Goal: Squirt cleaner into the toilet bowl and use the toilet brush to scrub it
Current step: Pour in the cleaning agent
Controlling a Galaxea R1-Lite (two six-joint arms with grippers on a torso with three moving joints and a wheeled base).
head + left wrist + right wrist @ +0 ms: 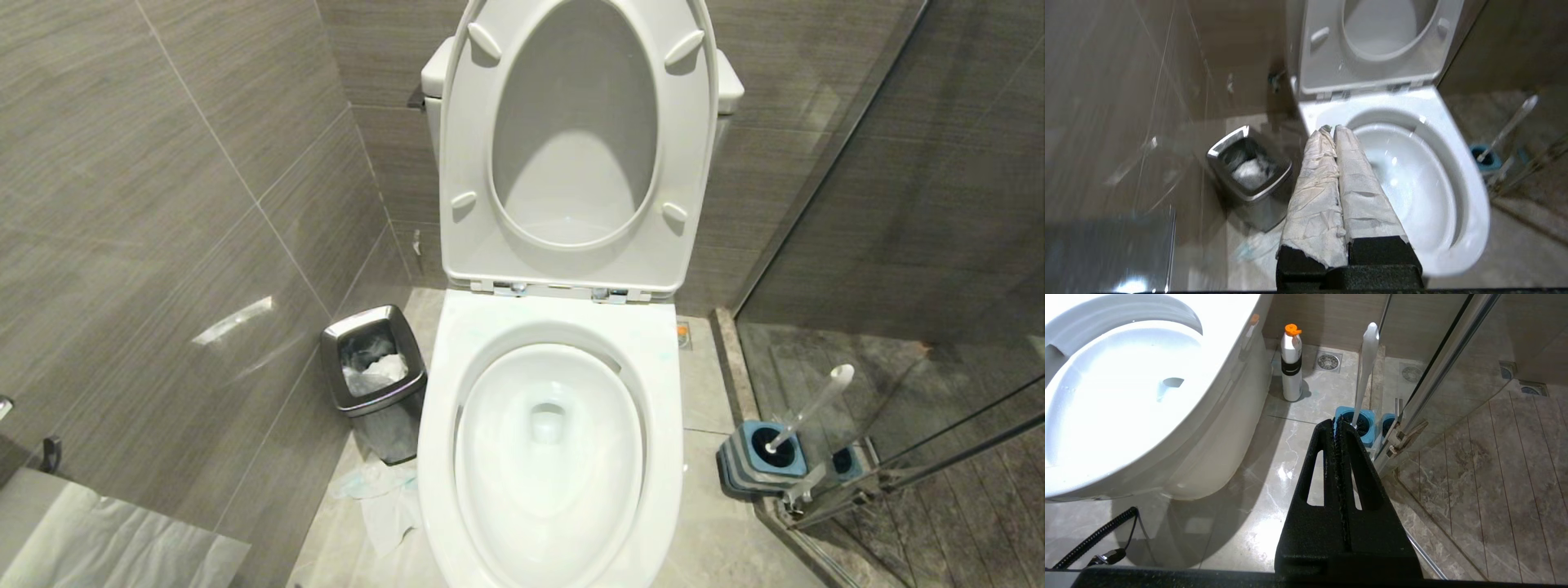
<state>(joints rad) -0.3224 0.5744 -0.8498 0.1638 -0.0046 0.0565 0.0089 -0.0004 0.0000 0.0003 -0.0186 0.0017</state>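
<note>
The white toilet bowl (663,384) stands in the middle with its seat and lid (571,147) raised against the tank. The toilet brush (816,400) leans in its blue-topped holder (755,465) on the floor to the right, by the glass door. Neither arm shows in the head view. My left gripper (1332,130), its fingers wrapped in white paper, is shut and empty above the bowl's (1470,179) left rim. My right gripper (1336,421) is shut and empty low over the floor, pointing at the holder (1367,424) and the brush handle (1365,371). The cleaner stands beside the bowl's base.
A steel waste bin (392,429) with crumpled paper stands left of the bowl, with paper sheets (384,498) on the floor before it. A white bottle with an orange cap (1291,363) stands beside the bowl's base. A glass shower door (898,245) closes off the right.
</note>
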